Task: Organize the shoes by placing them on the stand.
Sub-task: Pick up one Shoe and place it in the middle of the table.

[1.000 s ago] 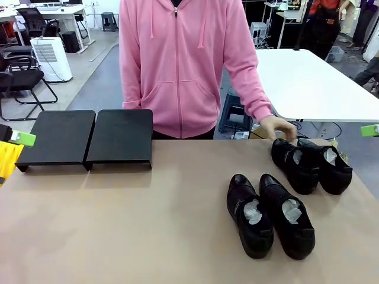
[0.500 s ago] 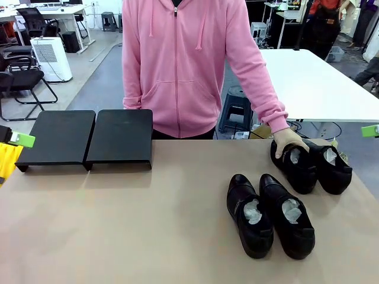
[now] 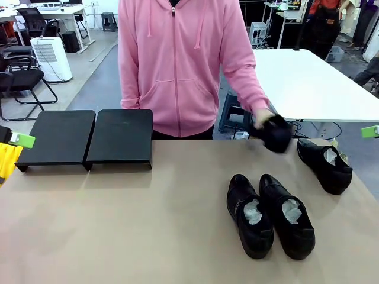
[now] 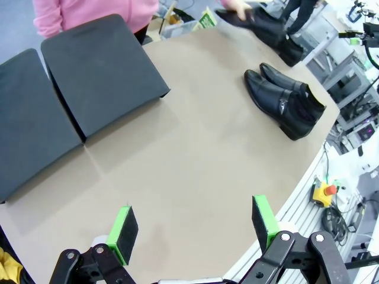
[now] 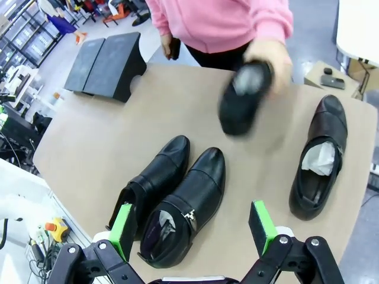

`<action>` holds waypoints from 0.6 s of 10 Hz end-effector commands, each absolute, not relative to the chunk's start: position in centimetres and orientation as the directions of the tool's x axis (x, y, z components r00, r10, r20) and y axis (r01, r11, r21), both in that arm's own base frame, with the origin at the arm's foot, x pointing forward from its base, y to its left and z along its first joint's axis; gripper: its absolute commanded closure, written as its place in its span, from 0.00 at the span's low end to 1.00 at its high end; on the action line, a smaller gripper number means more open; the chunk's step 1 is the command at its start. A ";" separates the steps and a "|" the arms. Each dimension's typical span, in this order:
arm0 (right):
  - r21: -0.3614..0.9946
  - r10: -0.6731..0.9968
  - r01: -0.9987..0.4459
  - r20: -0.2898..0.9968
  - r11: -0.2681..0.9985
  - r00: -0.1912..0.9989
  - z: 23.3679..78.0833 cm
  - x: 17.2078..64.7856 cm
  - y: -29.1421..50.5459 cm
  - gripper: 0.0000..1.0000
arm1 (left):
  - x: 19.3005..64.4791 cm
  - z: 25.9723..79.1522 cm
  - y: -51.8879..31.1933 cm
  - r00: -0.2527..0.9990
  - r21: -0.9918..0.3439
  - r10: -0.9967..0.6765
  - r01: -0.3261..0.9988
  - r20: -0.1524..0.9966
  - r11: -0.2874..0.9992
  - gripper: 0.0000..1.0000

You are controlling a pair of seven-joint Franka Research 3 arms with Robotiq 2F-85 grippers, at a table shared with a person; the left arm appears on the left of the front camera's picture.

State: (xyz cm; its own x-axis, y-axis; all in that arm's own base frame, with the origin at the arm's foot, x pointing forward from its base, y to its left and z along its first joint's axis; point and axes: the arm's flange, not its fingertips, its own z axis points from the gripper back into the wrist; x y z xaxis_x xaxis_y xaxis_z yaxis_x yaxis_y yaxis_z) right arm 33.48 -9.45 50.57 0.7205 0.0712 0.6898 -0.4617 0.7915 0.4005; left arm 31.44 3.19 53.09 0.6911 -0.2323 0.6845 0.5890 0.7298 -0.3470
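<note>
In hand: one glossy black leather slip-on shoe (image 3: 273,133), blurred, gripped by the person's hand (image 5: 273,54) and held clear above the far right part of the tan tabletop (image 3: 148,236).
Far right: a second black slip-on shoe (image 3: 325,164) with white crumpled paper inside, lay alone on the tabletop near its right edge.
Middle: a pair of matching black slip-on shoes (image 3: 269,216), side by side and touching, paper-stuffed, toes toward the person, sat right of centre.
Stand: two low matte black flat platforms (image 3: 89,137), side by side at the far left, bare on top, well apart from every shoe.
Left gripper (image 4: 193,228): black with green pads, jaws spread wide, grasped nothing, hung over the tabletop's left side.
Right gripper (image 5: 191,226): same build, jaws spread wide, grasped nothing, hung high at the tabletop's right side.
Person: pink hooded sweatshirt (image 3: 177,59), stood at the far edge between stand and shoes.
</note>
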 end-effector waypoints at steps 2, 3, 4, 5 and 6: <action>0.406 0.111 -0.508 0.688 0.759 0.717 51.9 32.7 -7.9 0.00 | 31.6 53.1 3.3 0.681 -0.349 -0.237 0.605 0.693 0.716 0.00; 0.406 0.156 -0.527 0.664 0.746 0.732 53.5 31.1 -4.7 0.00 | 31.6 53.1 3.3 0.681 -0.349 -0.237 0.605 0.693 0.716 0.00; 0.389 0.188 -0.560 0.675 0.731 0.714 54.5 29.3 -2.0 0.00 | 31.6 53.1 3.3 0.681 -0.349 -0.237 0.605 0.693 0.716 0.00; 0.388 0.211 -0.575 0.668 0.720 0.714 55.0 28.0 0.4 0.00 | 31.6 53.1 3.3 0.681 -0.349 -0.237 0.605 0.693 0.716 0.00; 0.386 0.231 -0.570 0.643 0.725 0.730 54.9 27.1 2.3 0.00 | 31.6 53.1 3.3 0.681 -0.349 -0.237 0.605 0.693 0.716 0.00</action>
State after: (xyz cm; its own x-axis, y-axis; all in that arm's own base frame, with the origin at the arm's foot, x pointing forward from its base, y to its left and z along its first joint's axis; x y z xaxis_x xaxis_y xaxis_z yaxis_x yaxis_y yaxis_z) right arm 29.32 0.91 56.04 0.7131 0.2458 0.6566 -0.5857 0.7236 0.3652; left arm 31.45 3.18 53.07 0.6915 -0.2338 0.6835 0.5891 0.7302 -0.3462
